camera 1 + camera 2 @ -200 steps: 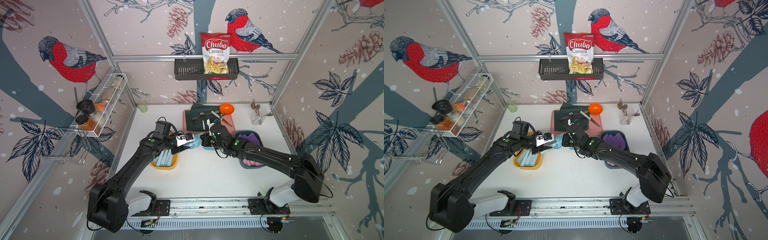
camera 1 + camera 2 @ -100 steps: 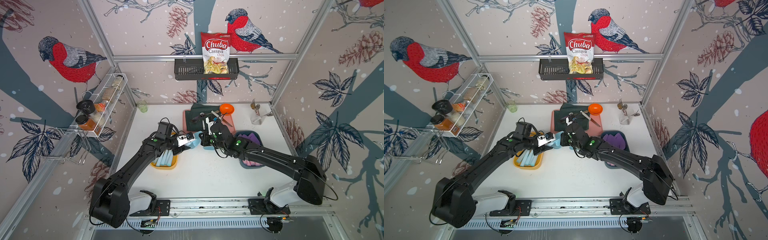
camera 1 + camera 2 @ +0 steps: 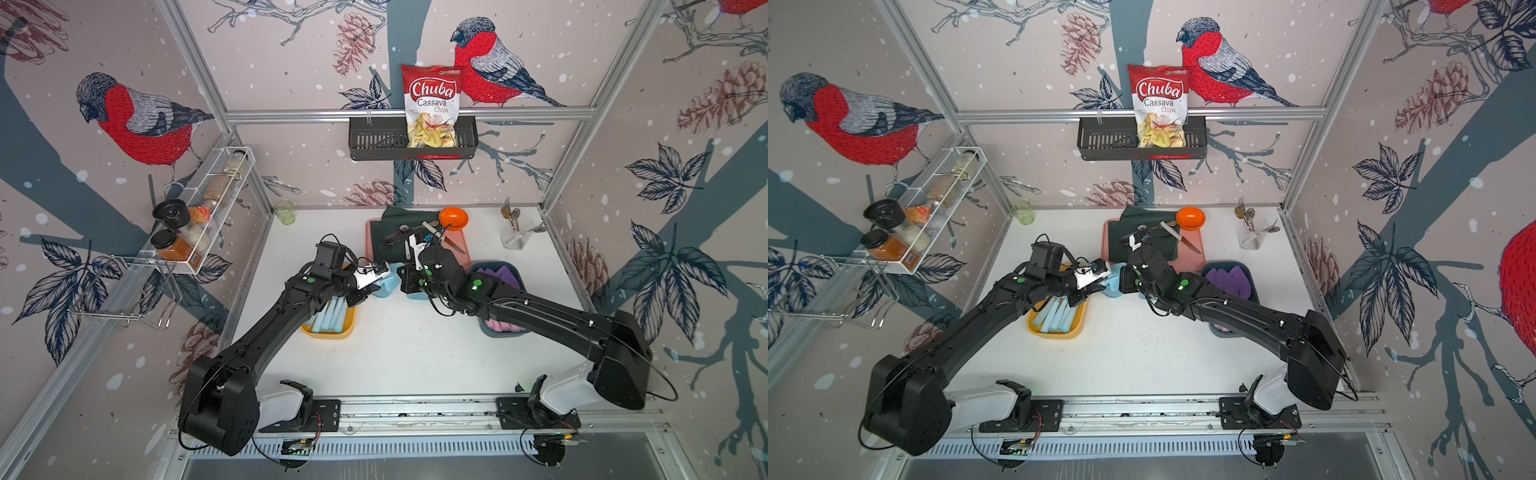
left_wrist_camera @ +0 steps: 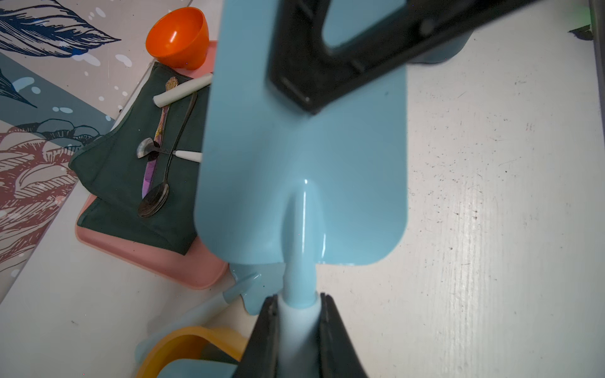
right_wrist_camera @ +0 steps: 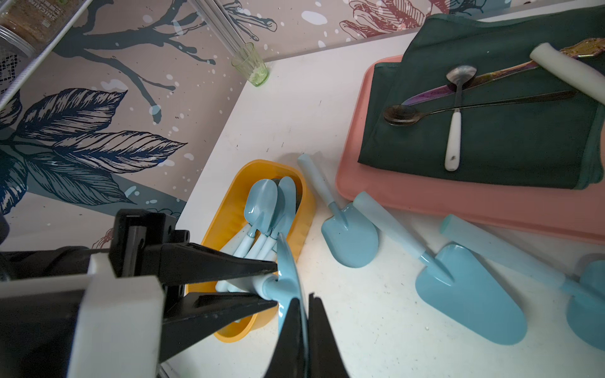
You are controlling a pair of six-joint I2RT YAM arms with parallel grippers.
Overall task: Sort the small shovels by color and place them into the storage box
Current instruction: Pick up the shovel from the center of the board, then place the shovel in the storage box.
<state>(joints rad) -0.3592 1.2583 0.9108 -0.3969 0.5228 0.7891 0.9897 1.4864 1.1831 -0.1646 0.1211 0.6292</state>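
One light blue small shovel hangs above the table between both arms. My left gripper is shut on its pale handle. My right gripper is shut on the edge of its blade. In both top views the grippers meet at mid table. A yellow storage box beside them holds several light blue shovels. Three more light blue shovels lie on the table. A blue-grey box under the right arm holds purple shovels.
Behind the grippers lies a pink tray with a dark green cloth, metal spoons and a white-handled knife. An orange bowl sits at its back corner. A clear cup of spoons stands back right, a green glass back left.
My left gripper has moved right to the blue shovel held by the right gripper and has closed on its handle. The right arm has shifted slightly.
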